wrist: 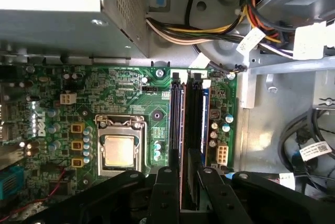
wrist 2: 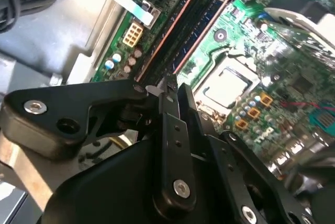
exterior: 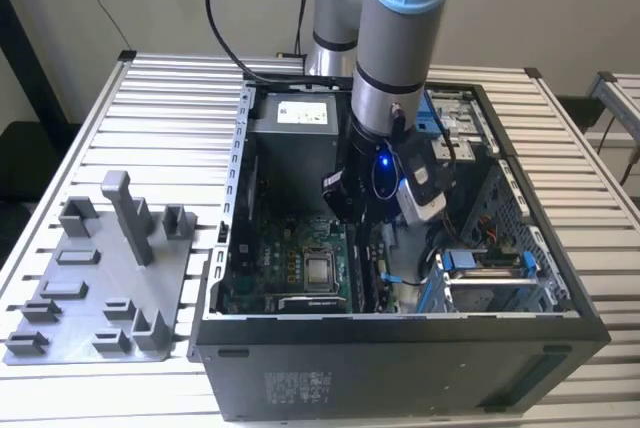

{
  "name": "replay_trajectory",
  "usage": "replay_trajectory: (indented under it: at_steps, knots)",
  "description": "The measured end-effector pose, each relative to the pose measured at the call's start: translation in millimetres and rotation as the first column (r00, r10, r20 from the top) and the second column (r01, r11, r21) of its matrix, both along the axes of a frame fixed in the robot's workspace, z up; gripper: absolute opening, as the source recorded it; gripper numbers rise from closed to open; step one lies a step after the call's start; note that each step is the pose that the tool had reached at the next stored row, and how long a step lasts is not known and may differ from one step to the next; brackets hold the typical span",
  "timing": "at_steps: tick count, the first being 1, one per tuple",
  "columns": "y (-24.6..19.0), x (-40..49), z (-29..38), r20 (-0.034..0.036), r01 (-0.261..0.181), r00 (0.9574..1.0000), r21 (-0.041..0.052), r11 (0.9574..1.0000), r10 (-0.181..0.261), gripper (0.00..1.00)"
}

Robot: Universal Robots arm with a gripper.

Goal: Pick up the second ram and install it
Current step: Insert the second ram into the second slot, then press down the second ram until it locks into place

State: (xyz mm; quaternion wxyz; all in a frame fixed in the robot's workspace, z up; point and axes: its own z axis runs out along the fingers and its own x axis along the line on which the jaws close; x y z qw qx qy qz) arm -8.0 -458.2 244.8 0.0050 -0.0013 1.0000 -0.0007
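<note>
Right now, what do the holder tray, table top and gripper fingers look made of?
Holder tray: matte grey plastic, likely printed; uniform colour, blocky posts.
Table top: bare metal, probably aluminium; pale ribbed slats with slots.
Gripper fingers: black, semi-gloss; metal or hard plastic, unclear; silver screws.

The open computer case [exterior: 400, 248] lies on the slatted table [exterior: 170, 98], with the holder tray [exterior: 100, 278] beside it toward the exterior view's left. Inside the case, the motherboard [wrist: 104, 88] lies on the floor, the processor socket [wrist: 119, 149] on it and the memory slots [wrist: 188, 114] just beside the socket. The gripper [wrist: 183, 174] reaches down into the case over those slots, with the second ram [wrist: 204, 116] standing in one of them.
</note>
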Motion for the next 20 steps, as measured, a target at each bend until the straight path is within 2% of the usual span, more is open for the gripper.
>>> replay_trajectory:
  at_steps: [4,6,20]
  knots:
    - [-0.1,0.0,0.7,-0.0001,0.000,1.0000,-0.0003,1.0000,0.000,0.20]
    - [-0.1,0.0,0.9,-0.0001,0.000,1.0000,-0.0003,1.0000,0.000,0.11]
    - [-0.1,0.0,2.7,-0.0001,0.000,1.0000,-0.0009,1.0000,0.000,0.11]
